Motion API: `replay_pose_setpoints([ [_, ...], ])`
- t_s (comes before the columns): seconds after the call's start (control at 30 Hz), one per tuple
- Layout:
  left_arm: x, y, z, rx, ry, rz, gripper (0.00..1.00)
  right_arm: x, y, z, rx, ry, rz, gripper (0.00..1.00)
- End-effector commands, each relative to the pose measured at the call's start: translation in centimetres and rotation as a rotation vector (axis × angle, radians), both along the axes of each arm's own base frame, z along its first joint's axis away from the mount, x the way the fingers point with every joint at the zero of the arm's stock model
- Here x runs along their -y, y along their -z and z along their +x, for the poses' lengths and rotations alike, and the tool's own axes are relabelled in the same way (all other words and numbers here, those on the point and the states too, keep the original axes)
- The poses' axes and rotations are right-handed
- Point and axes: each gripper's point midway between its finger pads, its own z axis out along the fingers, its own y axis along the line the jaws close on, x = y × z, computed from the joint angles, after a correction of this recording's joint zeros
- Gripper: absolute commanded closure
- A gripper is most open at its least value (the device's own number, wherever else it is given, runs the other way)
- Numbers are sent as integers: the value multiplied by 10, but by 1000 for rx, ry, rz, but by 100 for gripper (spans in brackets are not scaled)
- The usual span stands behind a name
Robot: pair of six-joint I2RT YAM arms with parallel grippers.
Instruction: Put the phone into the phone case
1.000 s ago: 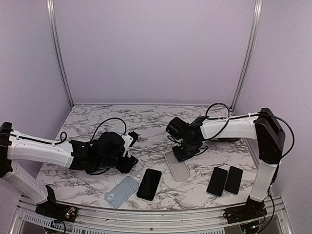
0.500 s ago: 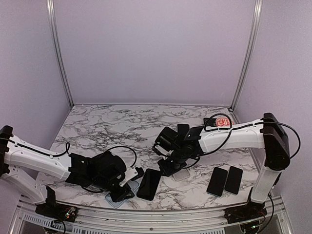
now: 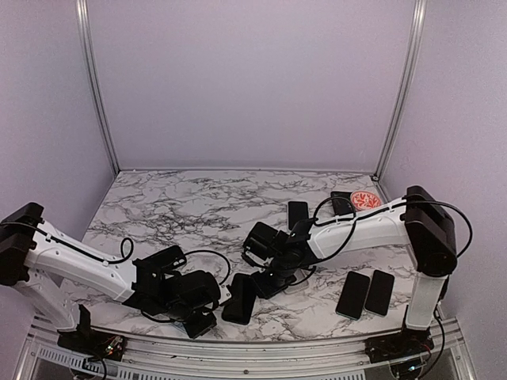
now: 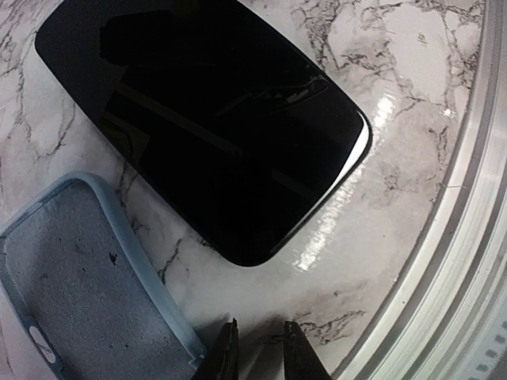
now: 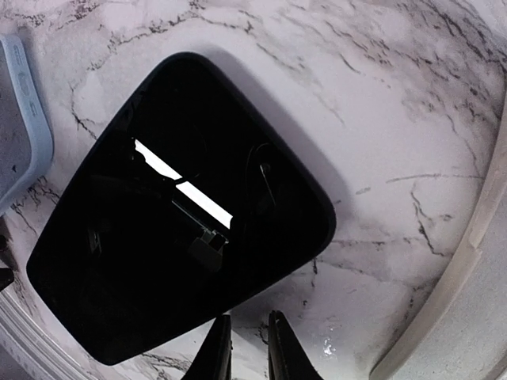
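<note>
As R jaws neared phone point(image 3: 242, 298), L jaws moved over case point(image 4: 75, 277)

This is a robotics lab test cell. A marble-patterned table point(image 3: 198, 206) is boxed in behind and at both sides by plain lavender panels point(image 3: 253, 79), which are framed by aluminium posts point(image 3: 98, 87) at its far corners. Two white-and-black robot arms point(image 3: 79, 265) trailing loose black cables point(image 3: 198, 255) are mounted on an aluminium rail point(image 3: 261, 354) along its near edge.
</note>
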Motion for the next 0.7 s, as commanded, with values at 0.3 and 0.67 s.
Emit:
replay_pose_setpoints([
  [0.3,-1,20,41,181,9,163,84,-32,-3,66,113,34,78,84],
  [0.67,77,13,48,191,130,11,84,44,-57,101,264,187,7,81],
])
